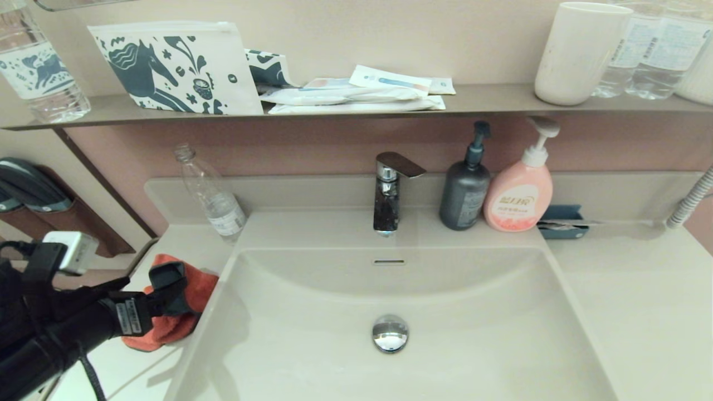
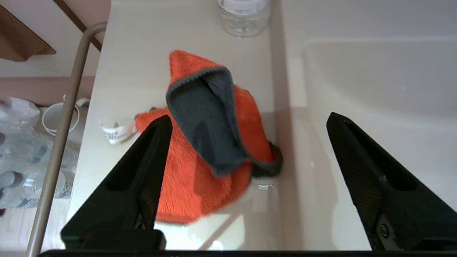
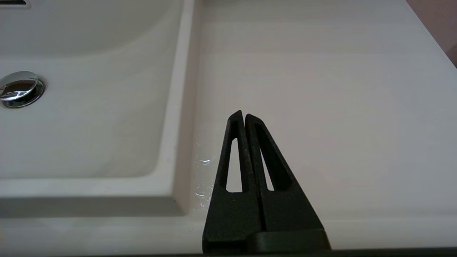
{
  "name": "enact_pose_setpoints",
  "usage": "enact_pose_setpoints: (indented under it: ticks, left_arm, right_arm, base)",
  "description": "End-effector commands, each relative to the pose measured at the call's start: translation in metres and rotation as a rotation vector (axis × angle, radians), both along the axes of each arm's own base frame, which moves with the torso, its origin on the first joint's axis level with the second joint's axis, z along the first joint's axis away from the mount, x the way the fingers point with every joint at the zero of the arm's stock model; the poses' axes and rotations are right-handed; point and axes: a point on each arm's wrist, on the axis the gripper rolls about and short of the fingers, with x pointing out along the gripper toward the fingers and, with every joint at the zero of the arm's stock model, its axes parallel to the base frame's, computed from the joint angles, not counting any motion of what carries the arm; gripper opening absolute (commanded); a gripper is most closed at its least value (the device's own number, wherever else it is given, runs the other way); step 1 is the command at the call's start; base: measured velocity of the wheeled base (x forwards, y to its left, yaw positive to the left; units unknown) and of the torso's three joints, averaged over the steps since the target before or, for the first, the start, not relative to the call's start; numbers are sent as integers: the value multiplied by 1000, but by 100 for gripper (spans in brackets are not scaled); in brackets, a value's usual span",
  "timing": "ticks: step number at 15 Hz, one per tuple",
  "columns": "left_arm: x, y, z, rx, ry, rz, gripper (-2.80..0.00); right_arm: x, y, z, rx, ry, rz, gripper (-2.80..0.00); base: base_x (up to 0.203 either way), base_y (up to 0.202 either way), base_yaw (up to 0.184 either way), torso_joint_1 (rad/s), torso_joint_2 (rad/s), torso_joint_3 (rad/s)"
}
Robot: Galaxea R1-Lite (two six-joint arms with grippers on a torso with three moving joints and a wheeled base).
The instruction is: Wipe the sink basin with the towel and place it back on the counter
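The orange-red towel (image 1: 205, 282) lies crumpled on the counter (image 1: 640, 289) just left of the sink basin (image 1: 473, 345). Its dark grey reverse is folded over on top and its white tag sticks out to one side. My left gripper (image 1: 167, 298) hovers over it, open. In the left wrist view the towel (image 2: 189, 185) lies between and beyond the spread fingers of the left gripper (image 2: 249, 116), with nothing held. The basin (image 2: 375, 78) is empty, and its chrome drain plug (image 1: 390, 333) is shut. My right gripper (image 3: 244, 113) is shut and empty over the counter (image 3: 321, 89) right of the basin (image 3: 89, 125). It is out of the head view.
A faucet (image 1: 390, 192) stands behind the basin. A clear bottle (image 1: 214, 200) stands back left near the towel, and a dark pump bottle (image 1: 465, 189) and a pink one (image 1: 519, 195) back right. A metal rail (image 2: 60, 142) runs along the counter's left edge. The wall shelf (image 1: 490, 100) holds a pouch, packets and a cup.
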Motion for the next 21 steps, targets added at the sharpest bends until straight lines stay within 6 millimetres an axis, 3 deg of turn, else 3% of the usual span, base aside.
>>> enact_pose_setpoints:
  ticks: [1,7,13,15,21]
  left_arm:
    - [-20,-4,18,4,-42,-18,-280]
    - [-38,-12,29,-12,-69,-68,-280]
    - [-74,-20,40,-115,-191,-105,-280]
    - [-96,-19,39,-116,-228,-93,-280]
    - [-170,-15,9,-111,-285,-77,-280]
  right_arm:
    - [0,0,0,0,2,0,-280]
    - [0,0,0,0,2,0,-280]
    - [0,0,0,0,2,0,-280]
    - [0,0,0,0,2,0,-280]
    - [0,0,0,0,2,0,-280]
  base:
    - [0,0,0,0,0,0]
    - [0,0,0,0,0,0]
    - [0,0,0,0,0,0]
    - [0,0,0,0,0,0]
    - [0,0,0,0,0,0]
